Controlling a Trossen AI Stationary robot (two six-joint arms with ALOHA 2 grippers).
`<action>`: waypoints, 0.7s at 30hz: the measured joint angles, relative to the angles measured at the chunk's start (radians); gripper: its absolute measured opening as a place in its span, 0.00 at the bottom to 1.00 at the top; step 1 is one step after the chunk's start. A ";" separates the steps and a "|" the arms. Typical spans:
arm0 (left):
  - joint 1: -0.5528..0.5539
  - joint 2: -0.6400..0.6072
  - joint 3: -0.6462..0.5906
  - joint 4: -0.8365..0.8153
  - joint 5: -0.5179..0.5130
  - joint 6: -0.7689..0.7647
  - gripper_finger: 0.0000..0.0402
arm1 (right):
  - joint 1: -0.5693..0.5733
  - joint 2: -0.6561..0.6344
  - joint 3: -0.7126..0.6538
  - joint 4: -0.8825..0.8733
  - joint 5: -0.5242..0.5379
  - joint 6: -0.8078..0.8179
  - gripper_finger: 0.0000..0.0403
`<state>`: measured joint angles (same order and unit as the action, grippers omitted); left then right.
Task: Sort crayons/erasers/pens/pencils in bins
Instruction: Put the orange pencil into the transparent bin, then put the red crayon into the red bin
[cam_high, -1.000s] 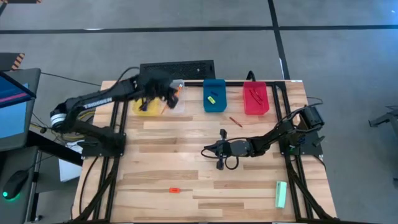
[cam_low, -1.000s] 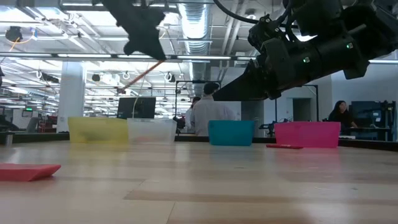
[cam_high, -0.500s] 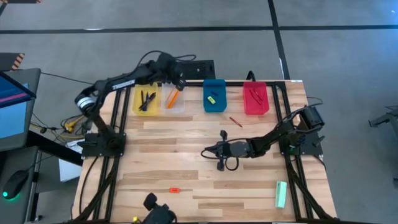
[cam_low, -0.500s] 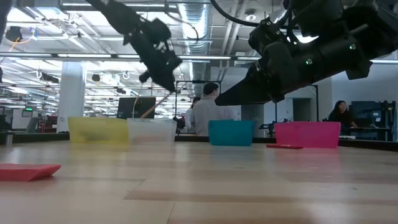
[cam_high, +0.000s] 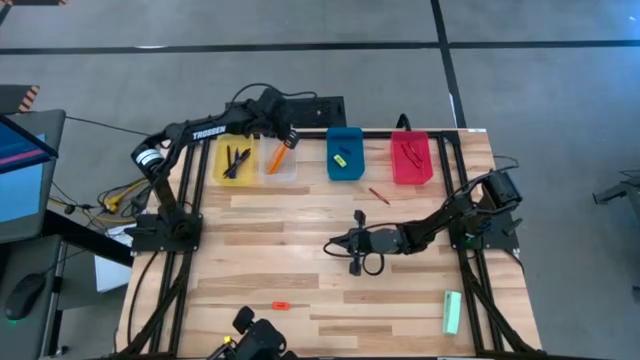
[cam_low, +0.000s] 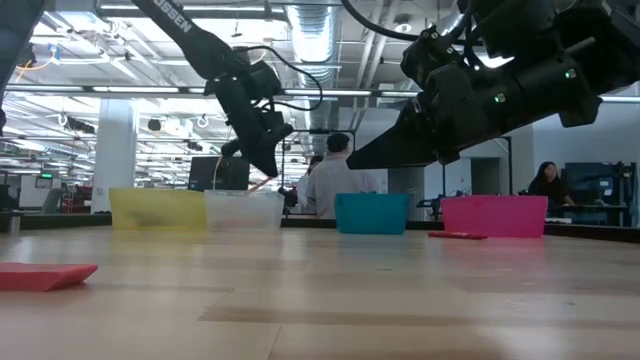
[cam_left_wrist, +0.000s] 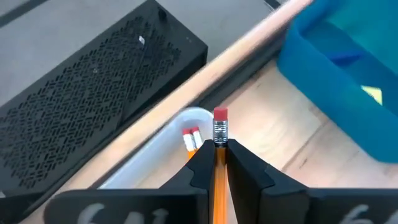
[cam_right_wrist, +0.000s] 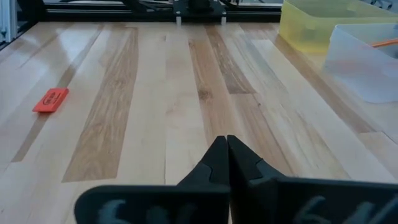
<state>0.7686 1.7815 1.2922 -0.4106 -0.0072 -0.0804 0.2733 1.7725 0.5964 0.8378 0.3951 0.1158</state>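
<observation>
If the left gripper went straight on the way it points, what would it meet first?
Probably the clear bin: the left gripper, shut on a pencil, aims into it, where other pencils already lie. Depth is uncertain.

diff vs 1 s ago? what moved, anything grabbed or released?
The left gripper, shut on a pencil throughout, moved from over the clear bin toward its far end and came down lower over it; nothing released. Unchanged: the right gripper shut and empty mid-table, the red-orange eraser, the loose crayon, the green bar, the blue bin and the red bin.
</observation>
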 joint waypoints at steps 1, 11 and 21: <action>0.001 0.002 0.000 0.006 0.000 -0.006 0.05 | 0.000 0.000 0.000 0.000 0.000 0.000 0.01; 0.006 0.006 -0.025 0.011 0.002 -0.011 0.06 | 0.000 0.000 0.000 0.002 0.000 0.000 0.01; 0.006 0.006 -0.029 0.018 -0.002 -0.001 0.20 | 0.000 0.000 0.000 0.001 0.000 0.000 0.01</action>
<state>0.7750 1.7870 1.2633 -0.3927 -0.0090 -0.0813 0.2733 1.7725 0.5964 0.8387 0.3950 0.1158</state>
